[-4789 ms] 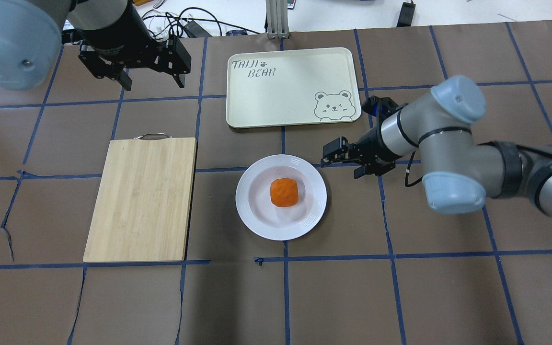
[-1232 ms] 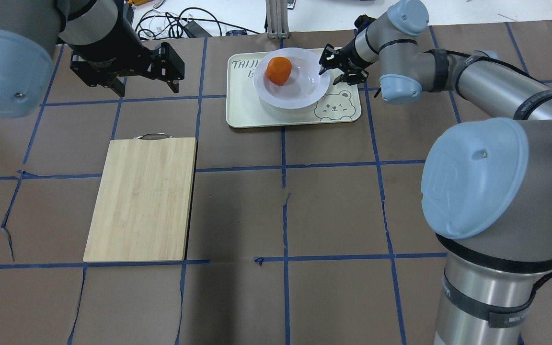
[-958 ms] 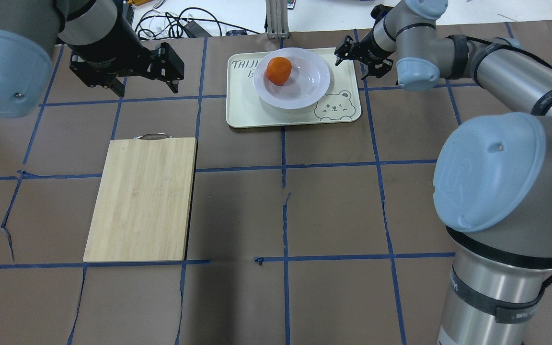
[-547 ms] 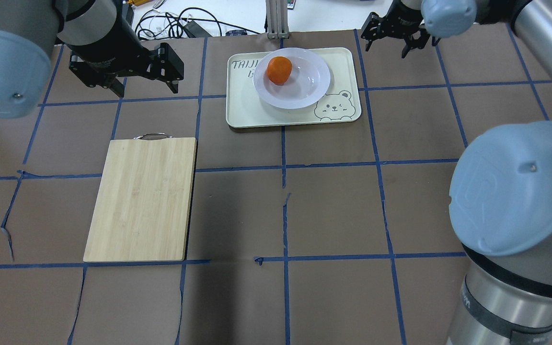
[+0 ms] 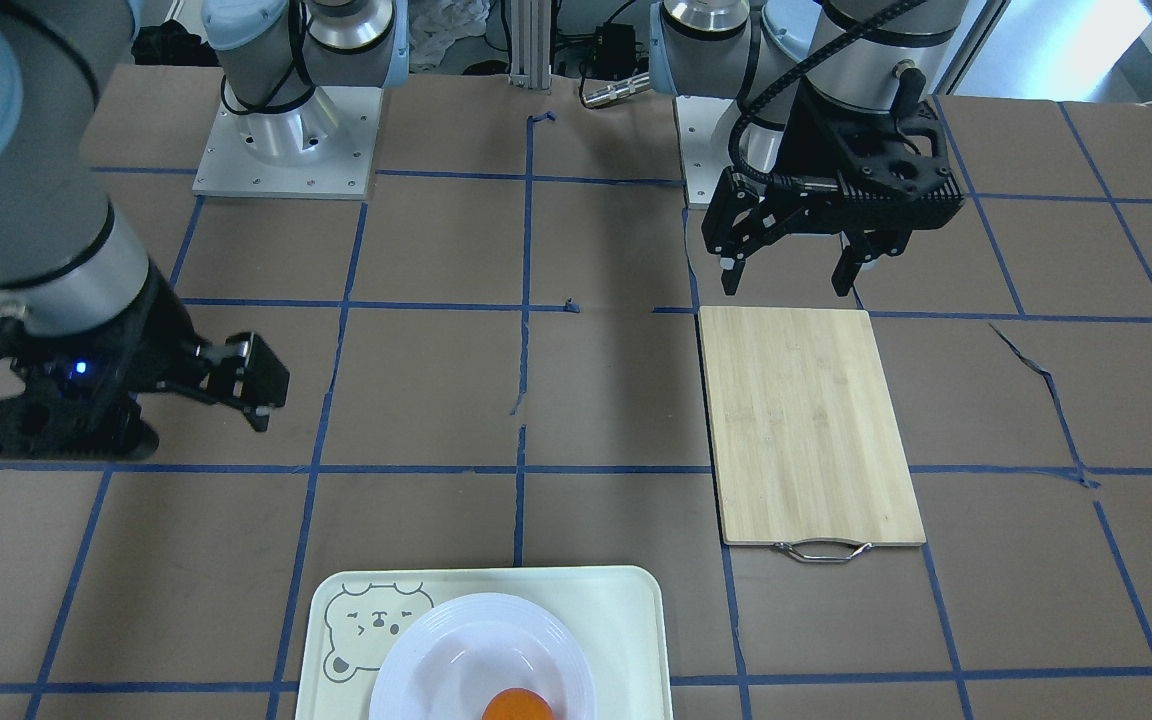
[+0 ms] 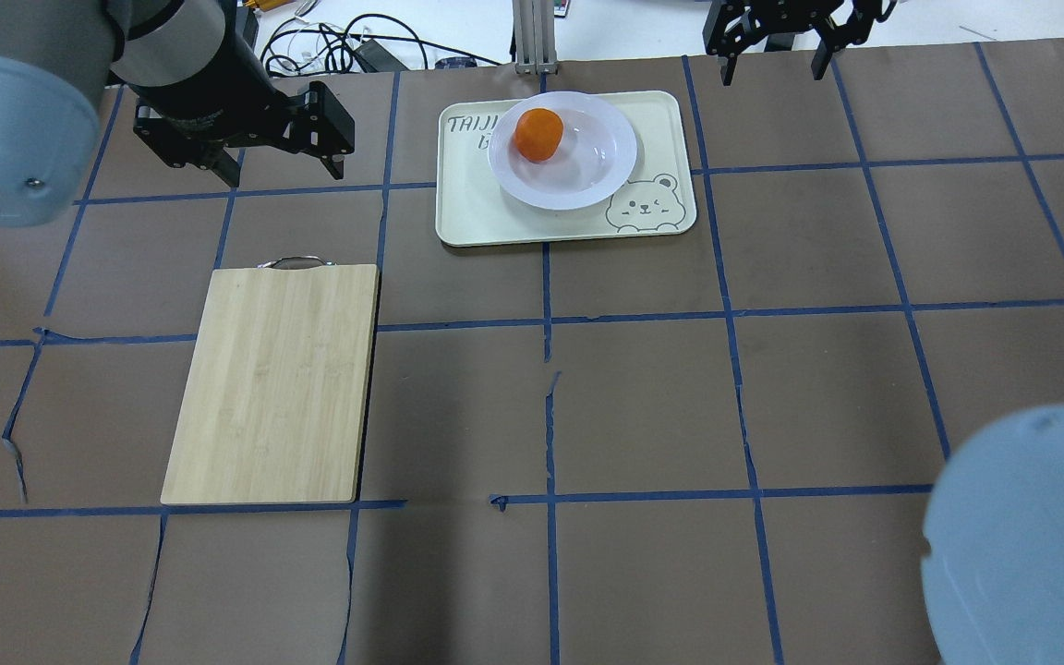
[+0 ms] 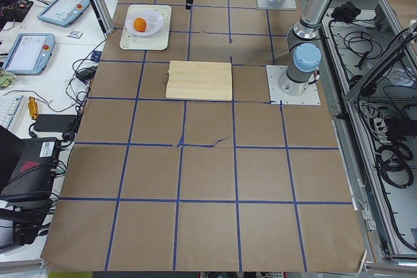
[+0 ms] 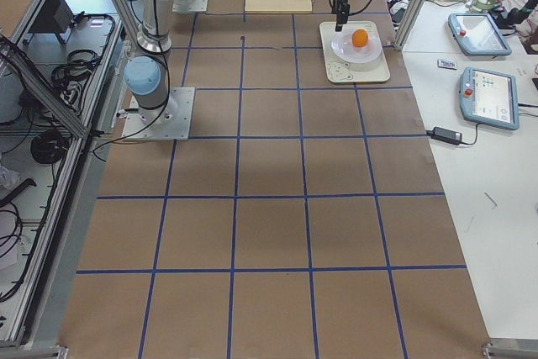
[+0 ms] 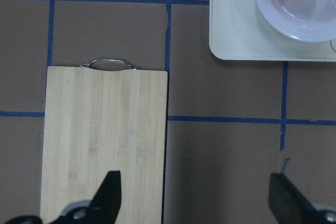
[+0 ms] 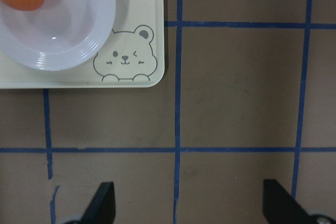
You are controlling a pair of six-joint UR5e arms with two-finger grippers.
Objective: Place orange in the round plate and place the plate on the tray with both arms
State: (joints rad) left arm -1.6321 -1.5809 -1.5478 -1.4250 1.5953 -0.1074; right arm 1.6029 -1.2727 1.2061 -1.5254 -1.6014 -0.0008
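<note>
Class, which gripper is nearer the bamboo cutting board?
Left. The left gripper hovers close by the cutting board; the right gripper hangs beyond the tray, on its side away from the board.

Orange (image 5: 516, 706) partly beyond bottom edge

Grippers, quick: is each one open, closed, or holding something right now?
Left gripper: open, holding nothing.
Right gripper: open, holding nothing.
</note>
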